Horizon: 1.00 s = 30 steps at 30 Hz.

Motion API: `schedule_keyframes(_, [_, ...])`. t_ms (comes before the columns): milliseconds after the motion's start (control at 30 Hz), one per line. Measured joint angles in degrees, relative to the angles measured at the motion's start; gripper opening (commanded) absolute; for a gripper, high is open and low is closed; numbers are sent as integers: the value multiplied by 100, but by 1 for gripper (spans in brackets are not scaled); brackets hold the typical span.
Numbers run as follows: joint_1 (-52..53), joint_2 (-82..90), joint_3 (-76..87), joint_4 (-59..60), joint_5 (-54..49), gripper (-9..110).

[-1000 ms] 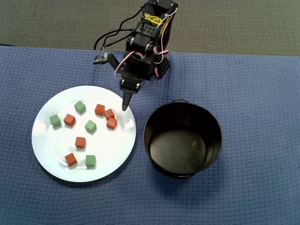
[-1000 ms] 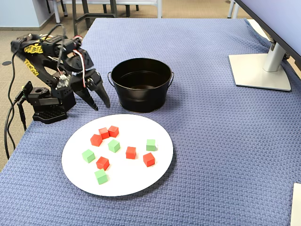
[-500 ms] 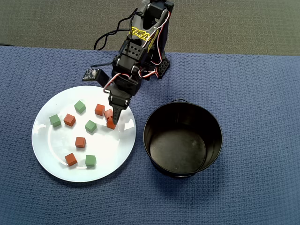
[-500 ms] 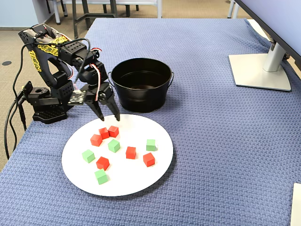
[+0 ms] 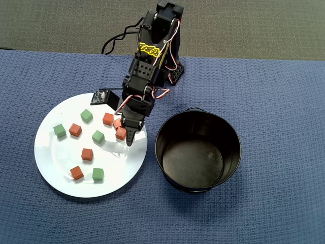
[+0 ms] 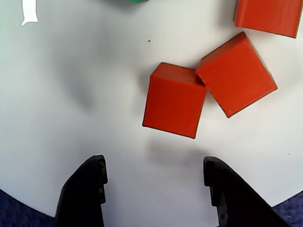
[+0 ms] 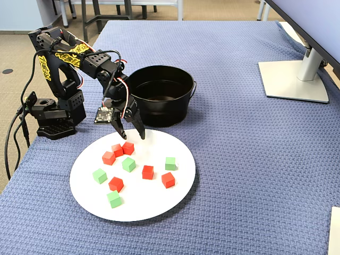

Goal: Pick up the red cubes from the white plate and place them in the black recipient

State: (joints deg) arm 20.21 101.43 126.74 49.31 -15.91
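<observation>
Approach step. My gripper open, empty, over white plate. Nearest red cube at 12 o'clock in wrist view, touching another. Next: advance, straddle, close.

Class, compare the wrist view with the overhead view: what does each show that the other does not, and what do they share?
Only the wrist view shows that two red cubes touch at a corner, and that the open tool has both fingertips short of the nearer one. Only the overhead view shows the empty black pot, four green cubes, all six red ones and the whole arm. Both show the white plate, with the tool over it near the same cluster of red cubes.
</observation>
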Motion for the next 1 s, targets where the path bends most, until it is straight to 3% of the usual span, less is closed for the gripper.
schedule_keyframes(633, [686, -940, -738, -70, -167, 15])
schedule_keyframes(1000, [721, -940, -756, -70, -176, 0])
